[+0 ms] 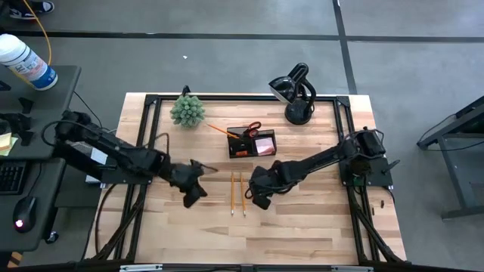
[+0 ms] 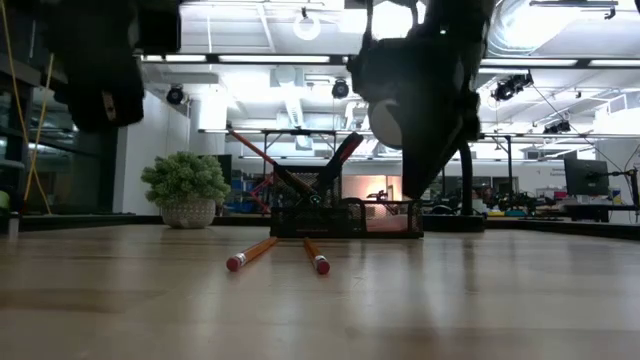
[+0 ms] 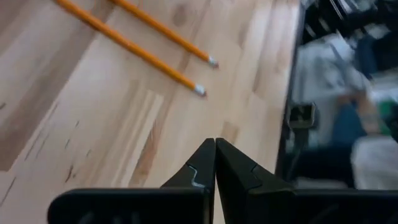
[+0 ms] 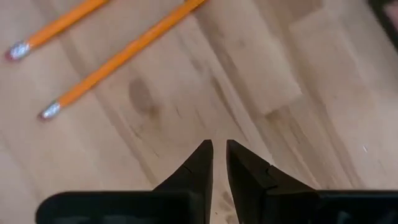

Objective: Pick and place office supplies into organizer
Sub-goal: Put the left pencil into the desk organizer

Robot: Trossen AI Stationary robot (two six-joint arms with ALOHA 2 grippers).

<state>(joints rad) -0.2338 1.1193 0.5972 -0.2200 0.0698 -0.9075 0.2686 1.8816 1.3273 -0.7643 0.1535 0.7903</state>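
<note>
Lying parallel mid-frame, two pencils (image 1: pixel 237 193) run top-to-bottom; left gripper (image 1: pixel 198 189) pinched together, right gripper (image 1: pixel 259 195) nearly closed, both empty.

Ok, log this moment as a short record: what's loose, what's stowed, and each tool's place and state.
loose: two pencils lying side by side on the table
organizer: holds scissors, a pencil and a pink pad
left tool: shut, empty, left of the pencils
right tool: nearly shut, empty, right of the pencils
other: plant, lamp at the far edge
</note>
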